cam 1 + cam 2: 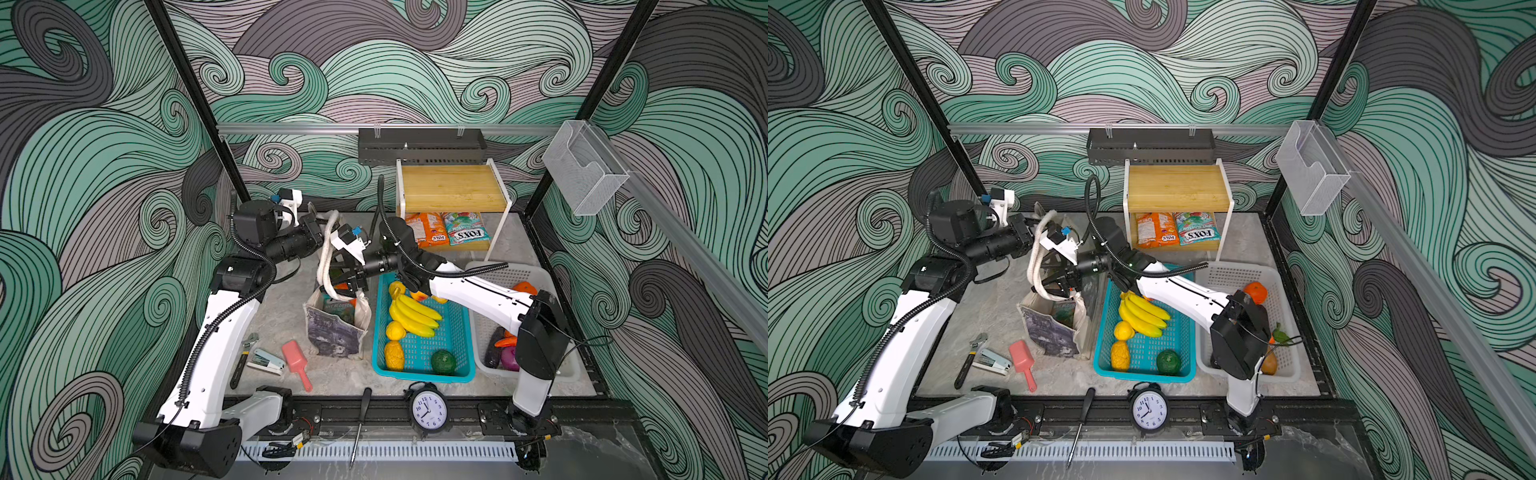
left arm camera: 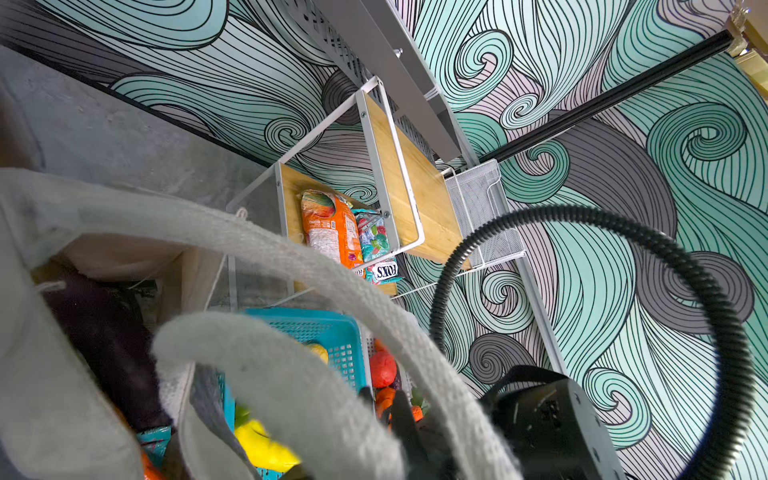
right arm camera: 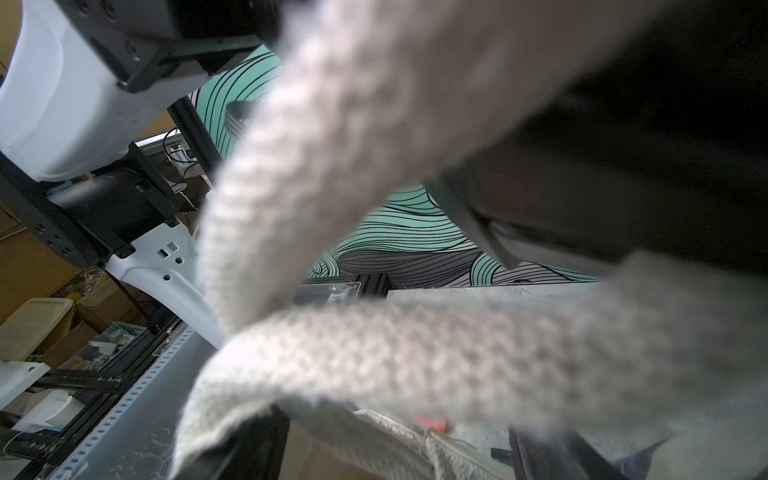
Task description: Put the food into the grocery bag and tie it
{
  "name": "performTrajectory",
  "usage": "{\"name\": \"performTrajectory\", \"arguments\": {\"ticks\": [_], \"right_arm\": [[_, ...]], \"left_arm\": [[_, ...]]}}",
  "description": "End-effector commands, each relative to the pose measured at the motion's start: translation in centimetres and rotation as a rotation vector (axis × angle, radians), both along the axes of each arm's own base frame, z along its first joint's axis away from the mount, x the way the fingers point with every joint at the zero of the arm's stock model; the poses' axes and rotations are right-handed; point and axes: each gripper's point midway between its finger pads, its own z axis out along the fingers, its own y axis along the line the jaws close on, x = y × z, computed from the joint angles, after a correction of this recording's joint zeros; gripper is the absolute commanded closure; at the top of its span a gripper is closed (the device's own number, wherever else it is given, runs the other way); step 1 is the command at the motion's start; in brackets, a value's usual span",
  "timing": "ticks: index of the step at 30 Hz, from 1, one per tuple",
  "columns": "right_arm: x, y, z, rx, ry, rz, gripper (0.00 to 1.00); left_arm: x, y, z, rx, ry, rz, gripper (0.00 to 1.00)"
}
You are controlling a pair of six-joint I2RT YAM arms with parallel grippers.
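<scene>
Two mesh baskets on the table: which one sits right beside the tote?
The teal basket, the one holding the bananas; it stands next to the tote. The white basket sits farther right, on the teal one's far side.

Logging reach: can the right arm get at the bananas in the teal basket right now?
Probably, after backing out: its end effector sits open among the handles of the grocery bag; the bananas lie uncovered near its forearm.
</scene>
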Motion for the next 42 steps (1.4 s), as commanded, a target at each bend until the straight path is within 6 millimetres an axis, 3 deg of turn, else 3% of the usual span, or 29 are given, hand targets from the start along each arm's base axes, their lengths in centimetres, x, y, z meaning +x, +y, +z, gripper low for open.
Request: {"name": "performTrajectory", "arguments": {"ticks": [1,4,6,10,11,15,20,24,30,37,42], "right_arm": [[0.2,0.7,2.7,0.112,-0.004,-0.029,0.22],[0.7,0.9,3.5,0.136,0.034,-0.05,0.26],[1.1,1.2,3.8,0.137,0.045,-0.074,0.37],[1.1,1.0,3.9,0.147,0.05,-0.082,0.48],[1.0,0.9,3.8,0.148,0.051,-0.087,0.55],[1.3,-0.1,2.8,0.098,0.061,-0.145,0.79],[1.8,-2.8,0.1,-0.124,0.085,-0.296,0.92],[3.1,-6.1,-1.8,-0.291,0.073,-0.478,0.97],[5.8,-9.4,0.1,-0.309,0.066,-0.709,1.0],[9.0,-10.6,2.6,-0.201,0.174,-0.868,1.0],[11.8,-11.4,3.0,-0.168,0.225,-0.988,1.0]], "left_arm": [[-0.4,0.8,0.8,-0.019,-0.03,0.028,1.0],[-0.2,1.5,0.3,-0.023,-0.022,0.051,1.0],[-0.1,1.5,0.1,-0.036,-0.018,0.052,1.0],[-0.1,1.4,0.0,-0.04,-0.008,0.045,1.0],[-0.1,1.6,-0.1,-0.038,-0.008,0.049,1.0],[0.0,3.0,0.3,-0.012,-0.02,0.089,1.0],[0.7,5.7,1.2,-0.003,-0.026,0.165,1.0],[1.1,7.8,1.7,0.038,-0.037,0.237,1.0],[1.2,10.0,1.3,0.112,-0.034,0.322,1.0],[1.5,13.4,0.4,0.169,0.002,0.431,1.0],[1.4,16.0,2.1,0.22,-0.017,0.536,1.0]]}}
